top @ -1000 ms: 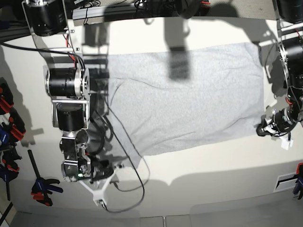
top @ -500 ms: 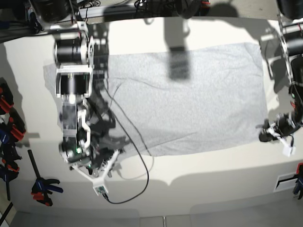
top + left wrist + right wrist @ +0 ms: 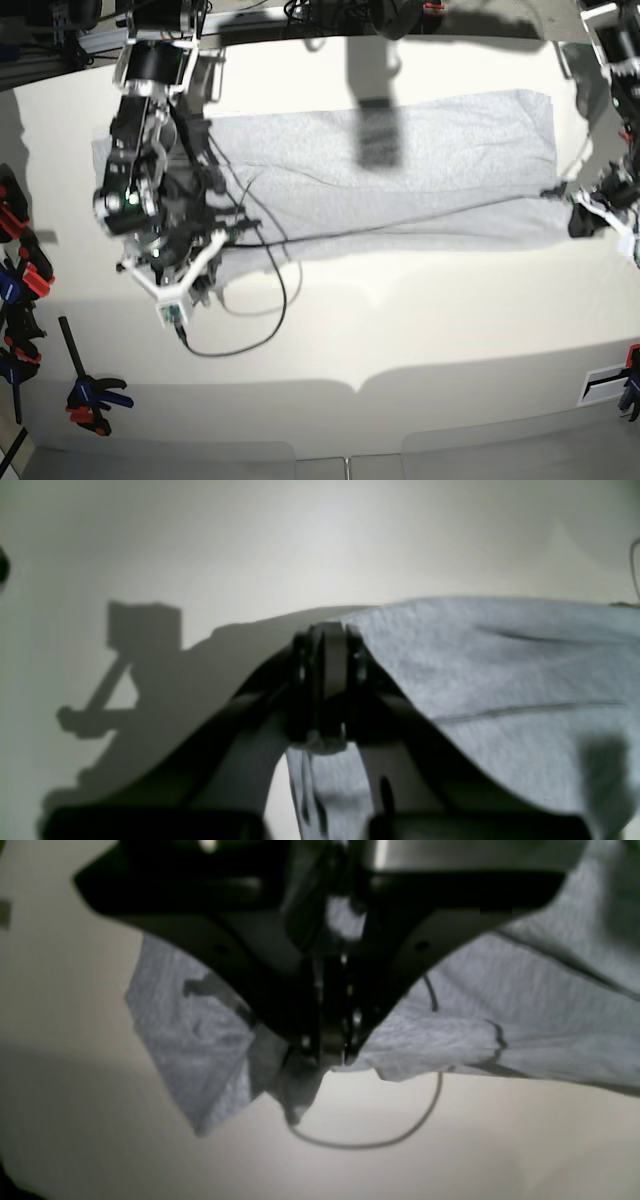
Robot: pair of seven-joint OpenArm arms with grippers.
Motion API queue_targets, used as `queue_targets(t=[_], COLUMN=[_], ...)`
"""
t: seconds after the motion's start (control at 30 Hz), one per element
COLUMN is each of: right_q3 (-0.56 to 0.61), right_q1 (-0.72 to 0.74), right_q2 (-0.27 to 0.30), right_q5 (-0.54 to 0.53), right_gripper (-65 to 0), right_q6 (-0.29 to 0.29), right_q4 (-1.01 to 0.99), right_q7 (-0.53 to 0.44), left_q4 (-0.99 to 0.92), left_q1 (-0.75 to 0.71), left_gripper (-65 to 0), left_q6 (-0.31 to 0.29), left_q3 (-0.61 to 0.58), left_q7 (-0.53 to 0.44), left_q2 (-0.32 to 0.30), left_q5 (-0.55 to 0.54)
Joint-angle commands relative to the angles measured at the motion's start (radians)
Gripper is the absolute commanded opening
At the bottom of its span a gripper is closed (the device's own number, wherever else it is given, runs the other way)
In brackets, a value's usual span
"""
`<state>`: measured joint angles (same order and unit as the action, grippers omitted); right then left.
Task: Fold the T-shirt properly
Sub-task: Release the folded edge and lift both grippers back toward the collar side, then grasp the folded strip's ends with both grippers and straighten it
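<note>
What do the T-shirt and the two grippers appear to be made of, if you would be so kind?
The T-shirt looks like matte, heather-grey knit cotton, judging by its soft creases and flecked surface. The left gripper seems to be dark plastic or painted metal; blur leaves that open. The right gripper looks mostly black, with a silvery, probably metal part catching light.

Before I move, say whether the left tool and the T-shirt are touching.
Touching: the left wrist view shows the left tool shut on the edge of the T-shirt, cloth running out from its tips.
</note>
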<state>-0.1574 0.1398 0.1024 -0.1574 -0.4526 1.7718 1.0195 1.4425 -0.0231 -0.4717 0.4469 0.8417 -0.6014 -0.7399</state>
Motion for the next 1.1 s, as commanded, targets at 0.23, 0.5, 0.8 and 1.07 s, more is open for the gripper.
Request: queue_targets(t=[0.23, 0.5, 0.8, 1.07], right_q3=[-0.001, -0.043, -0.245, -0.277], right_q1=[-0.166, -0.299, -0.318, -0.326], right_q2=[0.006, 0.005, 0.005, 0.005], right_q5=[-0.009, 0.000, -0.080, -0.082], right_gripper=[-65.0, -65.0, -65.0, -65.0], right_q6=[-0.004, -0.003, -0.004, -0.003], right_q4=[0.185, 0.265, 0.267, 0.266], right_q7=[0.019, 0.018, 0.011, 0.058], left_q4=[0.122, 0.122, 0.122, 0.122], left_q1=[-0.175, -0.277, -0.282, -0.282], left_gripper=[-65.0, -65.0, -65.0, -65.0], left_q6=[0.001, 0.001, 0.000, 0.000], left_q3=[0.030, 0.031, 0.031, 0.031], left_q7=[-0.004, 0.003, 0.003, 0.037], left_q2=[0.008, 0.008, 0.008, 0.008], left_q5=[-0.013, -0.013, -0.013, -0.029])
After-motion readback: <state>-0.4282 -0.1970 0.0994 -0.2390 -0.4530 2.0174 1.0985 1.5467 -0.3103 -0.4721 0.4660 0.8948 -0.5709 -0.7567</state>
